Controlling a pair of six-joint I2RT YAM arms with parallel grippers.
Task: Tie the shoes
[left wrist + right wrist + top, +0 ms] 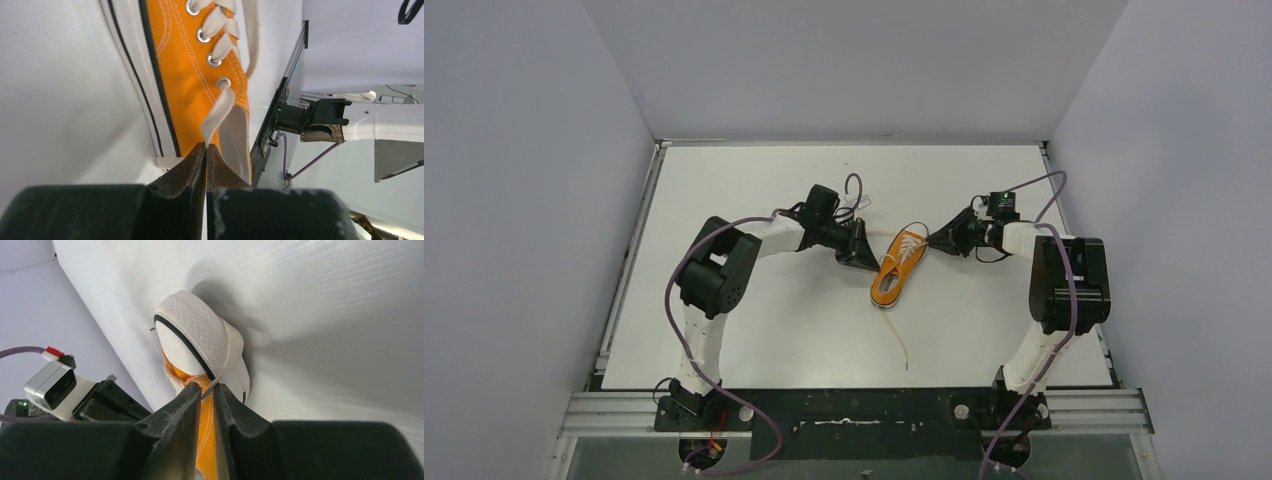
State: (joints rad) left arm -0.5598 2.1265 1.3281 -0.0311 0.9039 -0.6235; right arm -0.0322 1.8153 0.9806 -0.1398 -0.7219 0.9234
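**Shoe boxed in on both sides, open table elsewhere**

The sneaker [899, 270] lies mid-table with the left gripper [865, 250] tight against one side and the right gripper [932, 240] at its toe, so neither side lets anything through. A loose lace [900, 345] runs across the near approach. The table [754, 330] is open far left and behind. There may be a sliver of room at the toe, but I can't be sure.

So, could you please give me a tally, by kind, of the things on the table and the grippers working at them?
1 orange sneaker
1 lace
2 grippers: the left gripper and the right gripper
Total: 4
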